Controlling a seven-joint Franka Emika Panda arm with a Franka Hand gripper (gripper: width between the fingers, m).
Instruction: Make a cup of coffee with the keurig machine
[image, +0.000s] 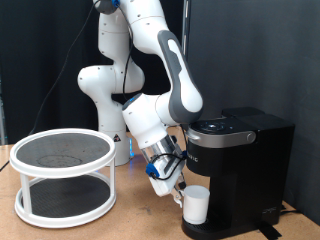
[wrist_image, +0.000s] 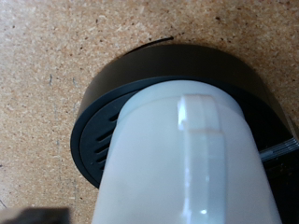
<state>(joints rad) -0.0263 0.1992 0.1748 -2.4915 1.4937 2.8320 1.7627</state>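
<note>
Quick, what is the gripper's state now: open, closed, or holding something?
Gripper: down beside the cup on the keurig machine drip base; it is partly open, not holding the cup.

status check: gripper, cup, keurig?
Gripper low beside the cup, partly open. Cup upright on the keurig machine drip base. Lid down. Nothing in the way.

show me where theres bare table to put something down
Bare table lies between the white two-tier rack and the cup. Crowded at the keurig machine, where the gripper hangs beside the cup on the drip base.
</note>
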